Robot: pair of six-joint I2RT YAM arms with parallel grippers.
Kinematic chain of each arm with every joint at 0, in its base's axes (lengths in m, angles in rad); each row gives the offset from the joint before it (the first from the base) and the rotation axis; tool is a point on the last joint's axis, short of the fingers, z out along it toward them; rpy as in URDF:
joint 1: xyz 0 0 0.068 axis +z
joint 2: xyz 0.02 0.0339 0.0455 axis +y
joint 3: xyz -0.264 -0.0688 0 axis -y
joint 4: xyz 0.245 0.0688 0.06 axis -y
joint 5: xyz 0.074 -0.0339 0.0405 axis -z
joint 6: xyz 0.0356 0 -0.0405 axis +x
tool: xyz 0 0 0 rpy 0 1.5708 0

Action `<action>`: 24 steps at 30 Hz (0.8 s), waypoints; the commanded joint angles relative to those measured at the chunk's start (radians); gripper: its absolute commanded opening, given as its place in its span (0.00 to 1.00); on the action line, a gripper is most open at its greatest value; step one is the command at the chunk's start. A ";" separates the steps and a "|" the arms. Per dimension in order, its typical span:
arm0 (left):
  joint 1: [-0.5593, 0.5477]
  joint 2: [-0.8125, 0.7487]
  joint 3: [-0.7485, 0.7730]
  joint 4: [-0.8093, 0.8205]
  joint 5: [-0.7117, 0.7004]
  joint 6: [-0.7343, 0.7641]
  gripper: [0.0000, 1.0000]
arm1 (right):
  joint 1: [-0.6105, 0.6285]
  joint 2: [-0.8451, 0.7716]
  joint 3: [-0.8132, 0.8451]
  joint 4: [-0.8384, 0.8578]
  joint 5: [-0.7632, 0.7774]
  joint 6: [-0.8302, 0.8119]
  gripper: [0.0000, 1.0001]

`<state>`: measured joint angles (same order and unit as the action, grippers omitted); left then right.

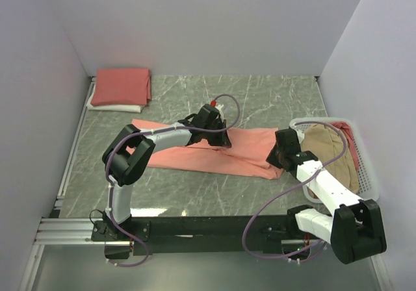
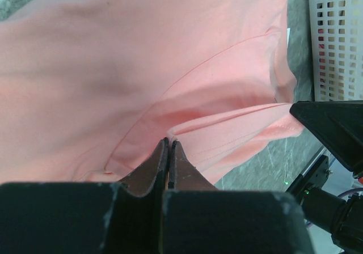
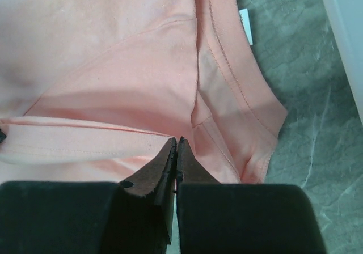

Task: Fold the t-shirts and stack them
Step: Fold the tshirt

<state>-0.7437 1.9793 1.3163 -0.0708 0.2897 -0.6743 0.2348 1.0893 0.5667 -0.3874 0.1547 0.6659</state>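
A salmon-pink t-shirt (image 1: 250, 156) lies spread flat across the middle of the table. My left gripper (image 1: 224, 141) sits over it, near the middle. In the left wrist view this gripper (image 2: 169, 142) is shut, its tips pinching a raised fold of the shirt (image 2: 113, 67). My right gripper (image 1: 278, 160) is at the shirt's right end. In the right wrist view it (image 3: 176, 140) is shut on a hemmed fold of the shirt (image 3: 113, 55), beside the collar. A folded salmon t-shirt (image 1: 120, 86) rests on a folded white one (image 1: 107, 108) at the back left.
A white lattice basket (image 1: 305, 122) stands at the right, close to my right gripper. It holds a tan t-shirt (image 1: 328, 151) and a pink one (image 1: 351, 135). The basket (image 2: 334, 38) also shows in the left wrist view. Walls close in the table on three sides.
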 commanded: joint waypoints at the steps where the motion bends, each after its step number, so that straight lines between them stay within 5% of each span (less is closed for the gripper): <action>1: -0.005 -0.043 0.011 0.017 -0.014 0.004 0.01 | -0.008 -0.031 -0.008 -0.028 0.028 0.014 0.00; 18: -0.009 0.015 0.021 -0.041 -0.047 0.019 0.01 | -0.009 -0.066 -0.106 0.021 -0.101 0.080 0.01; 24: -0.010 0.021 0.014 -0.034 -0.053 0.021 0.02 | -0.008 -0.074 -0.117 0.015 -0.101 0.090 0.12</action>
<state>-0.7506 1.9984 1.3167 -0.1028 0.2626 -0.6727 0.2344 1.0428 0.4652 -0.3759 0.0502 0.7441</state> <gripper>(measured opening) 0.022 0.109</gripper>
